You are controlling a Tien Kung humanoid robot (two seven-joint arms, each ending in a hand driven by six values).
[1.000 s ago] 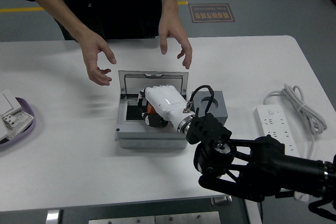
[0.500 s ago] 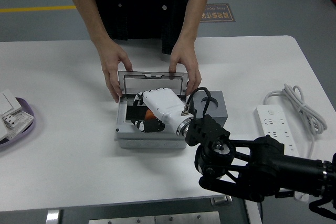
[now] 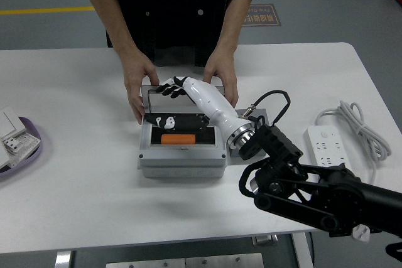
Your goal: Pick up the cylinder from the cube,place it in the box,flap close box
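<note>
The orange cylinder (image 3: 178, 139) lies flat inside the open grey box (image 3: 181, 162). The box's lid (image 3: 162, 97) stands upright at the back. My right hand (image 3: 173, 88), white with black fingertips, is stretched over the box with its fingers spread against the lid's top edge, holding nothing. The grey cube (image 3: 269, 117) sits right of the box, mostly hidden behind my right forearm. A person across the table holds the box's back corners with both hands (image 3: 138, 89). My left arm does not show.
A white power strip (image 3: 329, 149) with its coiled cable lies at the right. A purple tray (image 3: 24, 155) with white parts sits at the left edge. The small white patch seen behind the cylinder is part of my right hand's black thumb, over the box.
My right hand let go of the cylinder, which now lies in the box, and rose back to the lid's top edge. The person's hands came down and now steady the box.
</note>
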